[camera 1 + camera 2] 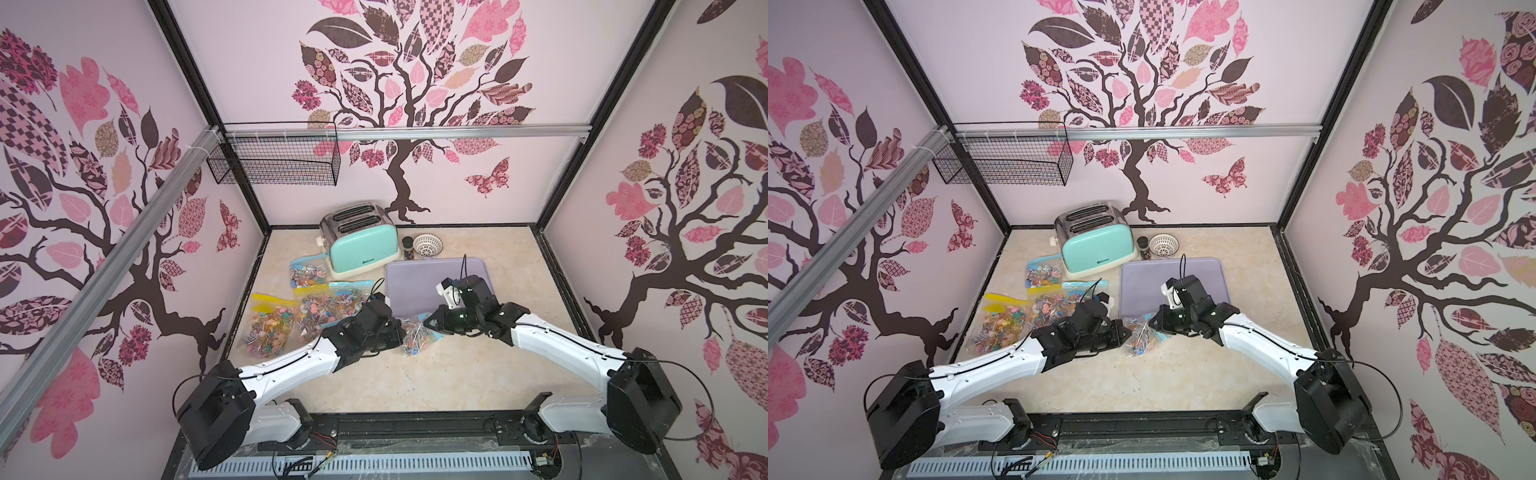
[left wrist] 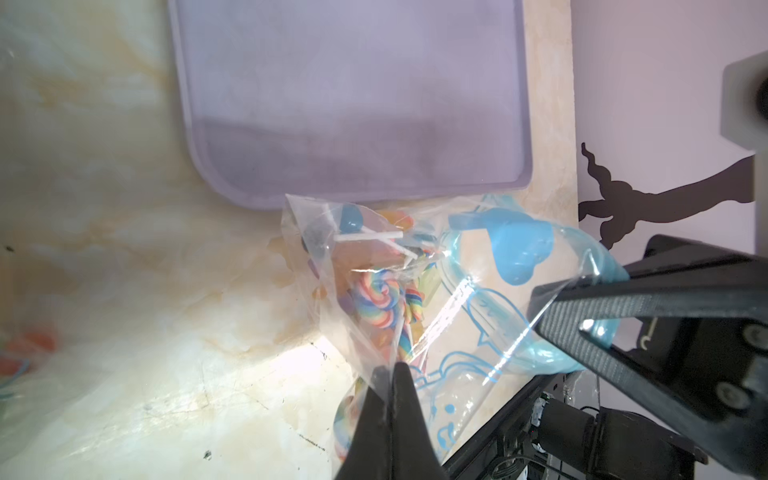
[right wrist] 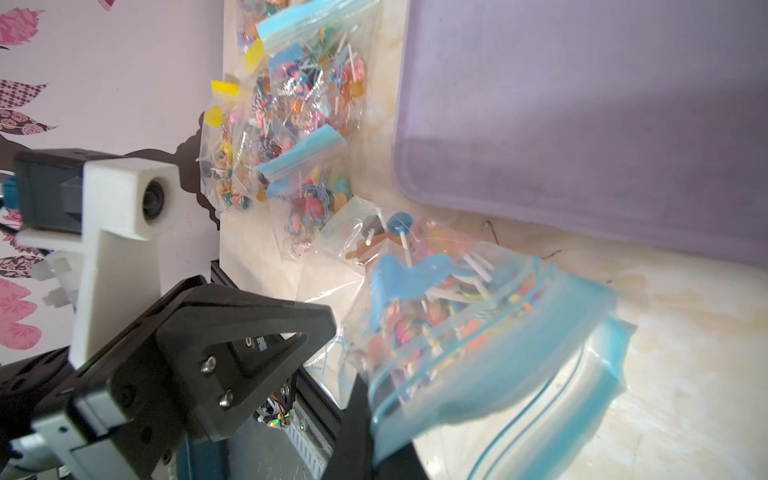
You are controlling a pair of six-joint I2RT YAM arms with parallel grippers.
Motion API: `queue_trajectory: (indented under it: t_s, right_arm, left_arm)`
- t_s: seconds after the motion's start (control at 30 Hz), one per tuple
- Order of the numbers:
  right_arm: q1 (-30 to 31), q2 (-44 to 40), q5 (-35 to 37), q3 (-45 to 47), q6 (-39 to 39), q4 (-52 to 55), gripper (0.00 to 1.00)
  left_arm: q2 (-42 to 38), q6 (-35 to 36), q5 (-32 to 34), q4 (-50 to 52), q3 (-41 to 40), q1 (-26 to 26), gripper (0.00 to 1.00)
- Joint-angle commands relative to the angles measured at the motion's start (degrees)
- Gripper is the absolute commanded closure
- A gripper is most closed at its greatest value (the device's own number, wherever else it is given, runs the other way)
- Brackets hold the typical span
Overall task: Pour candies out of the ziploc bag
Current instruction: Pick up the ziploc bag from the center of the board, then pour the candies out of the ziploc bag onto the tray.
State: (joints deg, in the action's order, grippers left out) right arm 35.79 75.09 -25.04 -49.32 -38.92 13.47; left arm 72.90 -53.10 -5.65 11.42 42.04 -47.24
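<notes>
The clear ziploc bag [image 1: 417, 336] with a blue zip hangs low over the table between both grippers, just in front of the purple tray [image 1: 415, 282]. The candies [image 2: 376, 297], swirled lollipops on white sticks, are bunched inside it. My left gripper [image 2: 392, 374] is shut on the bag's clear plastic [image 2: 457, 299]. My right gripper [image 3: 372, 415] is shut on the blue zip edge [image 3: 498, 374]. In both top views the left gripper [image 1: 1124, 332] and right gripper [image 1: 1153, 322] face each other across the bag [image 1: 1141, 337].
Five more candy-filled bags [image 1: 270, 328] [image 1: 332, 301] [image 1: 307, 272] lie at the left of the table. A mint toaster [image 1: 361, 245], a dark jar [image 1: 408, 247] and a small white basket [image 1: 428, 245] stand at the back. A wire basket [image 1: 278, 160] hangs on the wall.
</notes>
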Motion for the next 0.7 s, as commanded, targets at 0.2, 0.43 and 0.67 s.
queue_trajectory:
  t_s: [0.2, 0.43, 0.67]
  right_arm:
    - [-8.65, 6.18, 1.06, -15.27, 7.87, 8.51, 1.00]
    - [-16.95, 14.34, -0.27, -22.37, 11.52, 9.10, 1.00]
    - [-21.98, 23.45, 0.59, -24.85, 13.46, 7.88, 1.00]
  left_arm:
    - [10.36, 7.40, -3.69, 3.62, 14.74, 6.50, 1.00]
    - [25.33, 11.37, -9.57, 2.63, 29.07, 9.92, 1.00]
    - [38.56, 13.72, -14.28, 2.64, 41.15, 11.47, 1.00]
